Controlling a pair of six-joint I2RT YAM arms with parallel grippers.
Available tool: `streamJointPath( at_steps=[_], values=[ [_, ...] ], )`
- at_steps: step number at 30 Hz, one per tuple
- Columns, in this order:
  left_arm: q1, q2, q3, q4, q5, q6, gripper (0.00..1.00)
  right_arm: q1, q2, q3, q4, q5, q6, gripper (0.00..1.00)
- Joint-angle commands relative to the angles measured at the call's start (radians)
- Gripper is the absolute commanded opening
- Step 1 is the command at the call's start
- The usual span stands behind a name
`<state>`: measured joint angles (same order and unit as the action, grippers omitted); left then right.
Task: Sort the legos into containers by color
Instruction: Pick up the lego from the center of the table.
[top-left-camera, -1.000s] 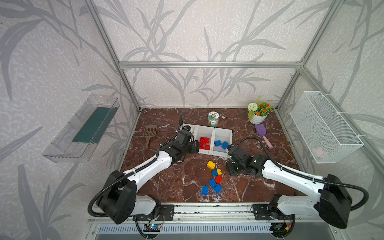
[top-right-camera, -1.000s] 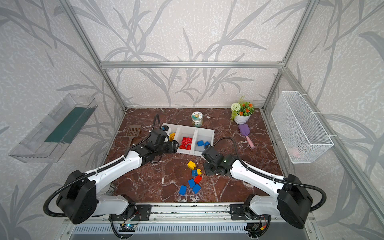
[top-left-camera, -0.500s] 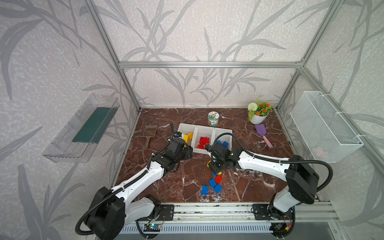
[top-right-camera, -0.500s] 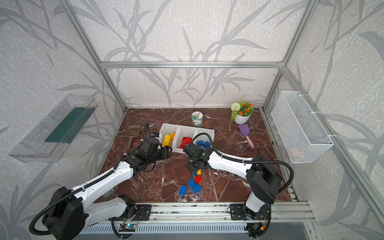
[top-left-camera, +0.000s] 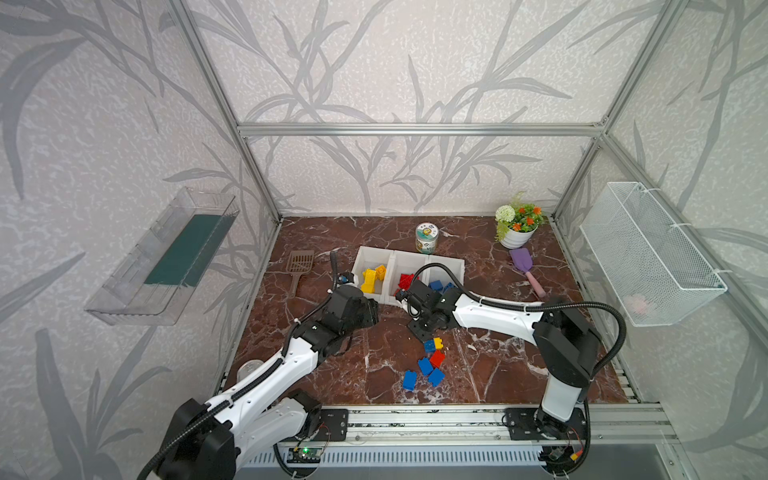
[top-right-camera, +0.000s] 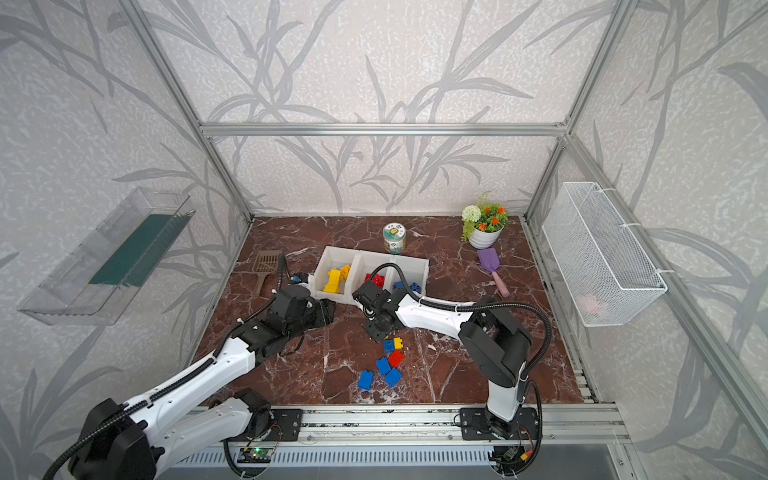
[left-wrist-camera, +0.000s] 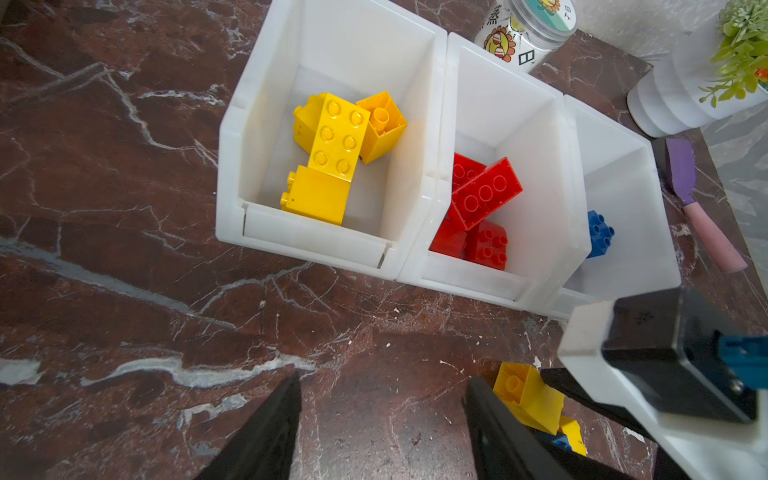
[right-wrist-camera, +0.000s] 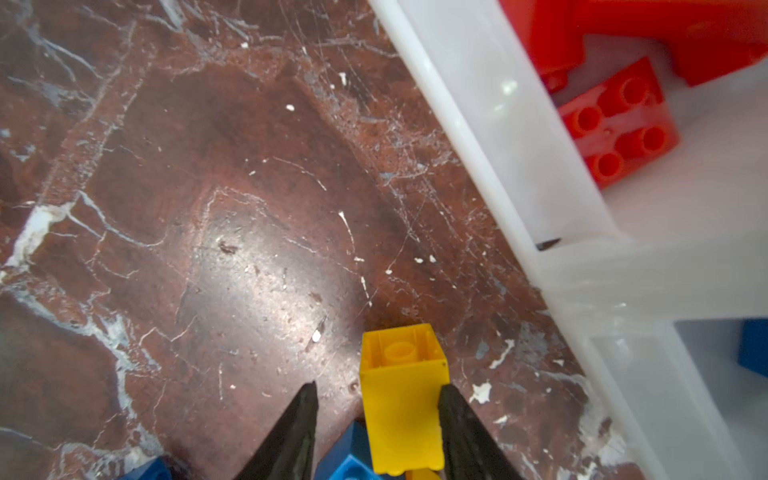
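Near the front of the containers (left-wrist-camera: 316, 245), your right gripper (right-wrist-camera: 378, 387) stands partly open around a yellow lego (right-wrist-camera: 401, 407), one finger touching it, the other apart. Your left gripper (left-wrist-camera: 383, 380) gapes wide and empty over the marble floor (left-wrist-camera: 124, 291); loose legos (top-left-camera: 424, 365) lie beside the right gripper

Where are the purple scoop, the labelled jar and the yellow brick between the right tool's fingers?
purple scoop (top-left-camera: 520, 258): in a top view, on its blade.
jar (top-left-camera: 427, 243): in a top view, on its label.
yellow brick (right-wrist-camera: 401, 409): in the right wrist view, on its side face.
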<state>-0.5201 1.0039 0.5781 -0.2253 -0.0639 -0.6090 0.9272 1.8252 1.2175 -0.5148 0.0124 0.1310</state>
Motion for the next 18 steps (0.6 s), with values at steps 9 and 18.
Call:
streamJointPath(
  at_steps=[9, 18],
  values=[
    [0.01, -0.052, -0.023, -0.037, -0.043, -0.029, 0.65, -0.008, 0.032, 0.026, -0.043, 0.03, -0.013, 0.45],
    [0.011, -0.065, -0.027, -0.045, -0.044, -0.029, 0.66, -0.011, -0.025, 0.027, -0.053, 0.044, -0.028, 0.48]
  ],
)
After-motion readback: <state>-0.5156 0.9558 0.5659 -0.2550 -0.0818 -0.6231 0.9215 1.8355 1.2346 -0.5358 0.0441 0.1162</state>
